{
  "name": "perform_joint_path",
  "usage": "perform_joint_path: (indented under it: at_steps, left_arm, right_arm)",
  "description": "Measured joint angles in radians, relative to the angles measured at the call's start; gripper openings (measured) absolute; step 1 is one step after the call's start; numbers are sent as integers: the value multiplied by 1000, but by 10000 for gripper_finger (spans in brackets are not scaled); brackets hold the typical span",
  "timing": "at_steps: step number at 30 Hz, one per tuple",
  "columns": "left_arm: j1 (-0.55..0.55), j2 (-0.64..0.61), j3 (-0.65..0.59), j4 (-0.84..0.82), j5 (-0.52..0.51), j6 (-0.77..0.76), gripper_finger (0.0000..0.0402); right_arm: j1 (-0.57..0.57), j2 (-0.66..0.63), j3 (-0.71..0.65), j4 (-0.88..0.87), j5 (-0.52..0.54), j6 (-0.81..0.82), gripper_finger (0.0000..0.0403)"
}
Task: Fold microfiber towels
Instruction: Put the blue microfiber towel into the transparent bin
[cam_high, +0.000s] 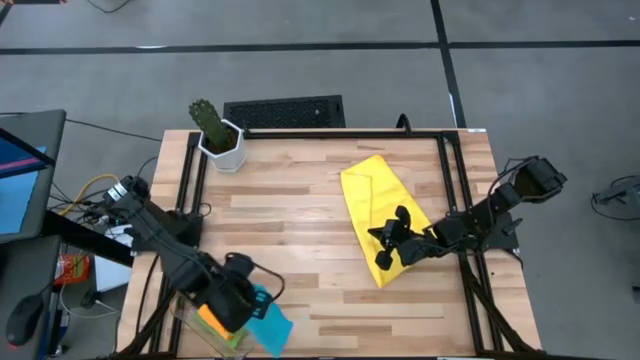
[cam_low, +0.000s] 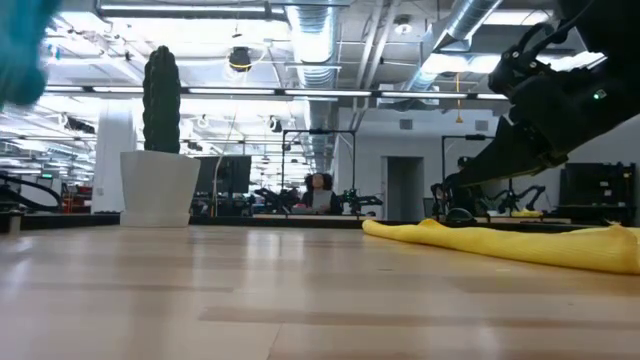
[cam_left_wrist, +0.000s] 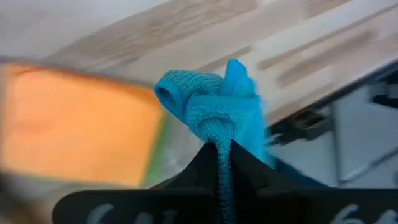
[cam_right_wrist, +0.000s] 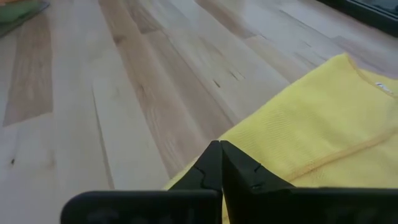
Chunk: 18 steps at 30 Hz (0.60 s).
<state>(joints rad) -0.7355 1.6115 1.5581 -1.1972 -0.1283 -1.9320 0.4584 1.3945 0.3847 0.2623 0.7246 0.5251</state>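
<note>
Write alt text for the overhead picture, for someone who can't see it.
Seen from above, a wooden table has two dark robot arms: the right gripper hovers shut over a folded yellow towel, while the left gripper pinches a light blue towel at the near-left corner. A potted cactus stands at the far-left edge.

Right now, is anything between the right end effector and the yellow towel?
Nothing visible. The right end effector, shut, is already over the yellow towel near its front end, with bare table around it.
</note>
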Motion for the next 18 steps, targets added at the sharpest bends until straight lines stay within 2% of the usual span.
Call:
perform_joint_path:
  at_steps: [6,10,14,18]
  left_arm:
    - [-88,5,0,-219,19,-110,6]
    - [-147,5,0,-359,-6,-172,5]
    - [-179,5,-26,-371,7,-167,5]
    - [-207,5,-76,-314,36,-157,6]
  right_arm:
    - [-27,0,0,0,-31,-10,27]
    - [-38,0,0,3,-47,-10,23]
    - [-48,0,0,3,-49,-10,25]
    - [-60,-1,0,3,-72,-11,27]
